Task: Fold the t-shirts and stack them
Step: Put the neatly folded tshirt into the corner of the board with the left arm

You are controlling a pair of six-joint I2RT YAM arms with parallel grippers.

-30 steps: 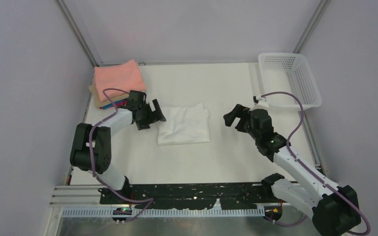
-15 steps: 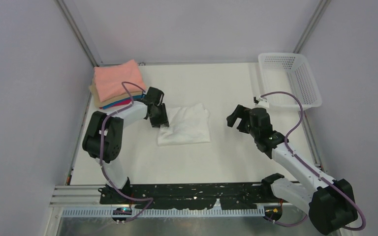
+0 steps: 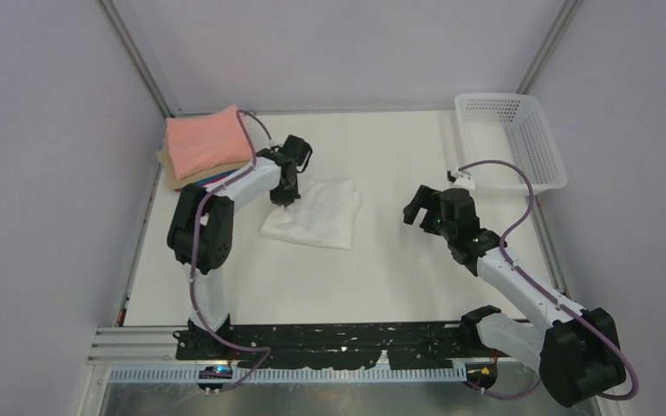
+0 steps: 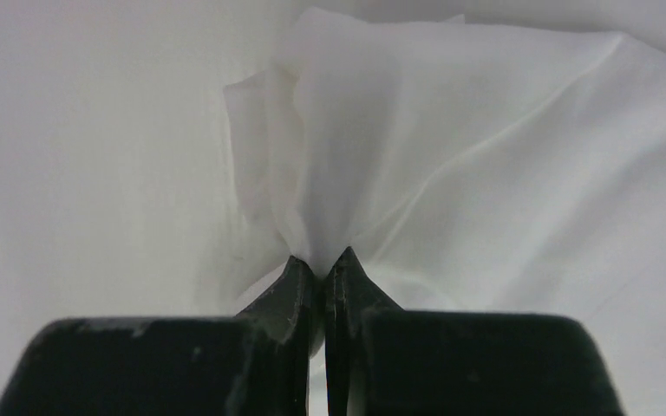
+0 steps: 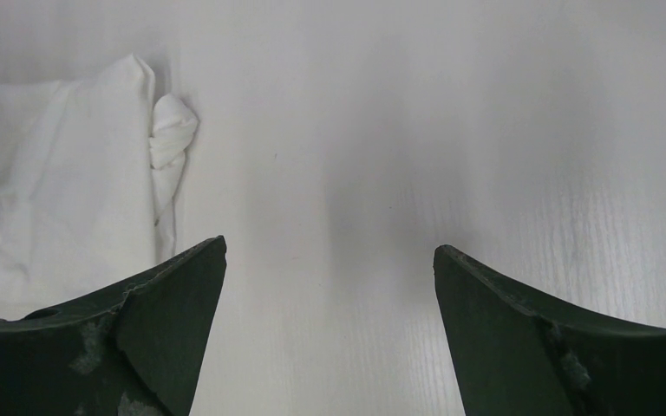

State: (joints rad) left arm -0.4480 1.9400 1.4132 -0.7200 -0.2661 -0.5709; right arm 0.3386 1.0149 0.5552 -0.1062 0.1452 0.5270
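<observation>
Folded white cloth t-shirt [image 3: 323,221] lies skewed mid-table [image 3: 381,277], near the salmon-topped stack of folded t-shirts [image 3: 206,143] at far left. Left claw [image 4: 321,264] pinches the bunched middle of the shirt's left edge; right claw [image 5: 329,251] is spread, off to its right. A one-edge carry likely unfolds it, so keep it low, go slow, support the opposite edge.

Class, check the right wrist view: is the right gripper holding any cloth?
No. The right gripper is open and empty over the table, and the white t-shirt lies apart to its side.
</observation>
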